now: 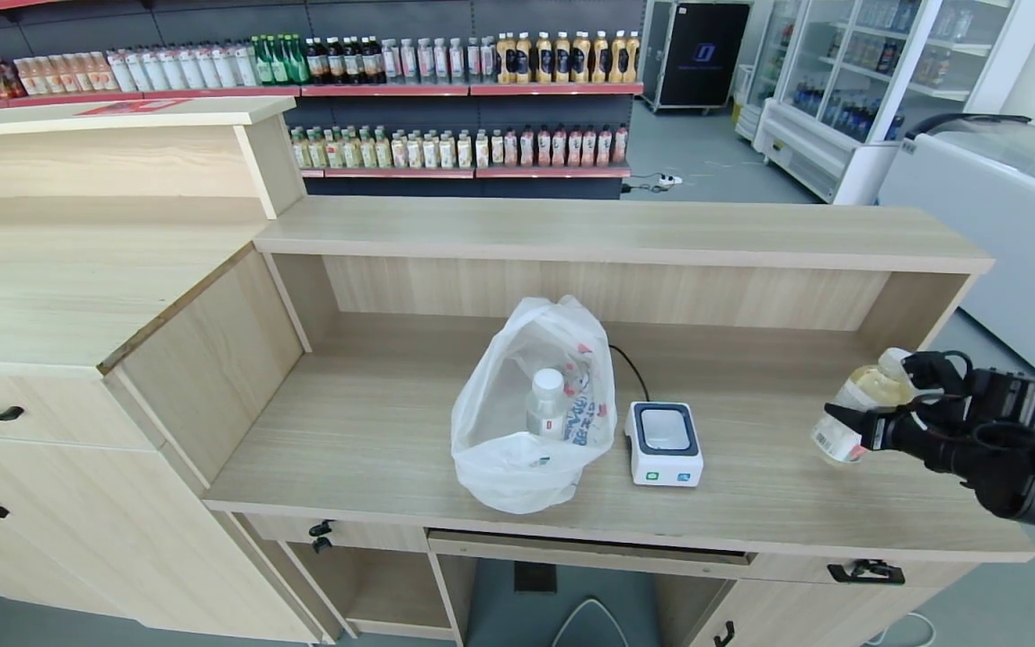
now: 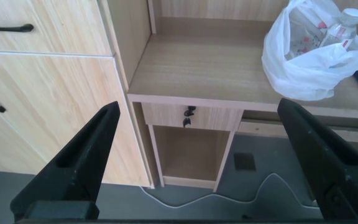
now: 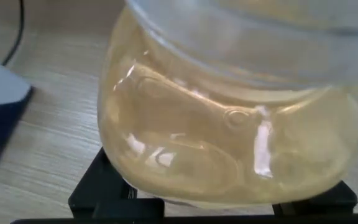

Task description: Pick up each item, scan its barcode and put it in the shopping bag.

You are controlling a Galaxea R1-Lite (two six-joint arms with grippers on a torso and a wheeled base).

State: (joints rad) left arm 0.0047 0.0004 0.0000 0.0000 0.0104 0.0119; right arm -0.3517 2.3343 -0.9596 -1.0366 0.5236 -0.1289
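The big wooden counter (image 1: 374, 431) had a low work top with a raised ledge along its back. A tall wooden cupboard (image 1: 77, 270) stood at its left end. Far behind were long shelves of drink bottles (image 1: 446, 148).

The white shopping bag (image 1: 490, 404) sat near the middle of the work top with its mouth open at the top. One clear bottle with a white cap (image 1: 547, 404) stood inside the bag. The small white scanner (image 1: 664, 442) lay just beside the bag, on its right, and a black cable (image 1: 630, 368) ran from it to the back.

The right gripper (image 1: 872, 388) was over the right end of the work top. Its jaws were clamped on a bottle of yellow drink (image 1: 863, 404), which was tilted and up off the wood. The scanner lay between this bottle and the bag.

The left gripper (image 2: 199, 112) was high in front of the counter's left end. Its jaws were wide apart and held nothing. Past them was a little drawer with a key (image 2: 190, 116) in its lock.
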